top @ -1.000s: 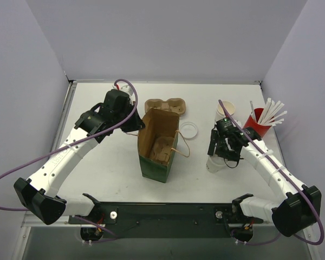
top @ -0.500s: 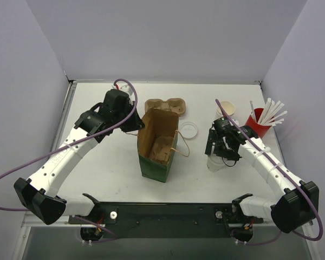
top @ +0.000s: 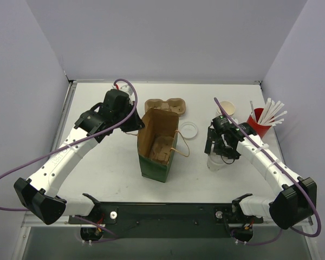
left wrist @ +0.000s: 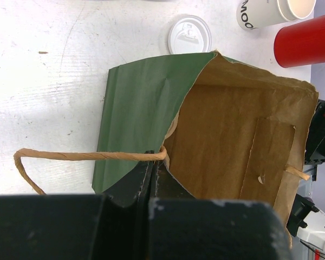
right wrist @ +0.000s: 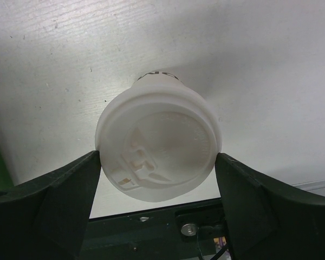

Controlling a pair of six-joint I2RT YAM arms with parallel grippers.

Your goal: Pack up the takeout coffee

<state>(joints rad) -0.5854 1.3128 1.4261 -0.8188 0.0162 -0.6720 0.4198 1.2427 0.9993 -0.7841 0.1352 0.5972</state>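
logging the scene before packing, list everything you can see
paper bag: 1, green outside, brown inside, table centre, open
cup carrier: 1, brown pulp, behind bag
loose lid: 1, white, right of bag
lidded cup: 1, white, front right
open cups: 2, white, tan inside, back right
red cup: 1, far right
straws: several, white, in red cup
table: 1, white
left gripper: black, shut on bag's rim
right gripper: black, astride lidded cup, grip unclear
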